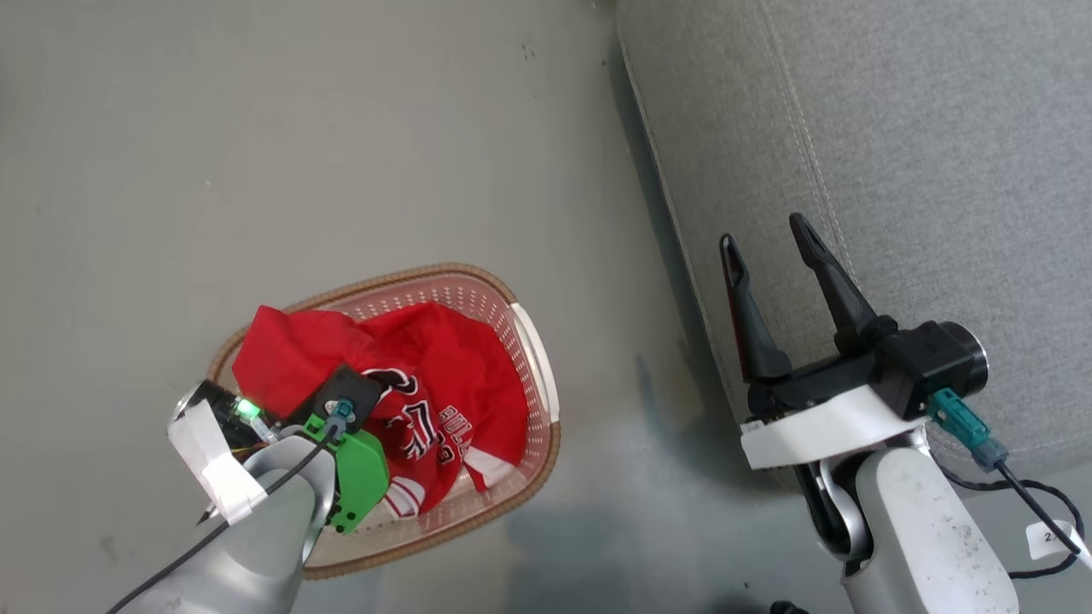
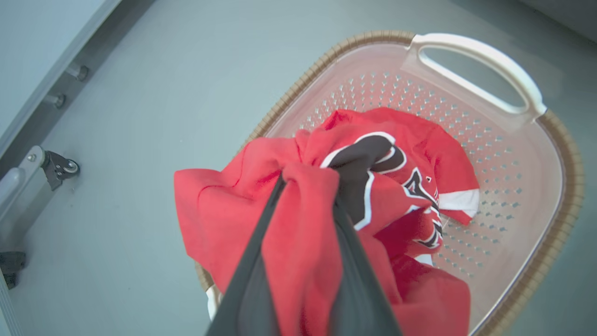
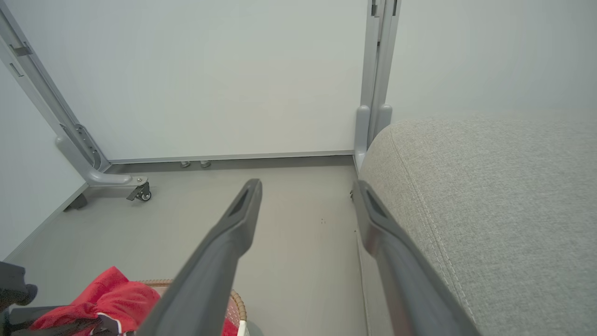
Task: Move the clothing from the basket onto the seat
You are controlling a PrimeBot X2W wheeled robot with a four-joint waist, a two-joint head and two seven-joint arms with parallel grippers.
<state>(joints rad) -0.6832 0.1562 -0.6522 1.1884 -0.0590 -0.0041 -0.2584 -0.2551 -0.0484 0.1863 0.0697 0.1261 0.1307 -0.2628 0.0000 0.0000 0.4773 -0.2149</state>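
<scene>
The clothing (image 1: 444,367) is bright red, with black numbers outlined in white, white lettering and red-and-white striped trim. The basket (image 2: 527,154) is cream-white and dotted with perforations, under a brown woven-look rim; its handle (image 2: 485,51) is white. On the right, the seat (image 1: 896,128) is grey fabric with a pale stitched seam. The floor (image 1: 299,128) is dull grey-green.

The right gripper (image 3: 308,186) hangs, jaws apart, beside the seat (image 3: 489,210), above the floor (image 3: 303,266).

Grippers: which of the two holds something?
The left gripper, shut on the red clothing in the basket; the right gripper stands open and empty by the seat.
</scene>
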